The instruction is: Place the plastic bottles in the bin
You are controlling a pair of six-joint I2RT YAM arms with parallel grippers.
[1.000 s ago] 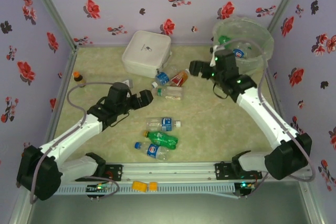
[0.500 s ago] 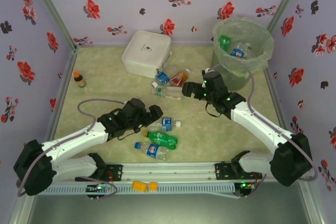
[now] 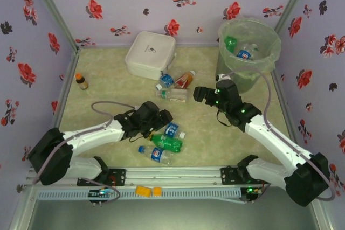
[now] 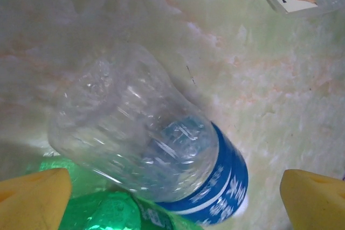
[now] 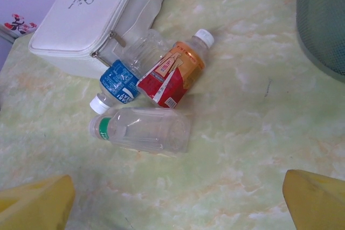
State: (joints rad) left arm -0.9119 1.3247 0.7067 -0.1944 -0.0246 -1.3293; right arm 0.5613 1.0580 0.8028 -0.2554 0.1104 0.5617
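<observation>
pick-up step: the left gripper (image 3: 164, 119), wide and empty, hovers over a clear plastic bottle with a blue label (image 4: 145, 144) lying on the marbled green surface (image 4: 259, 79). the bottle touches a green bottle (image 4: 108, 208), its long axis diagonal in the left wrist view, cap lower right. the next move calls for lowering and closing across its body. the right gripper (image 3: 198, 94) is wide too.

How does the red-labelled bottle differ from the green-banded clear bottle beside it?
The red-labelled bottle has a red-orange label and white cap; the clear bottle shows a green band and a white printed label. The red-labelled bottle lies cap toward the bin; the clear bottle's neck points away from it. Both lie on the table.
</observation>
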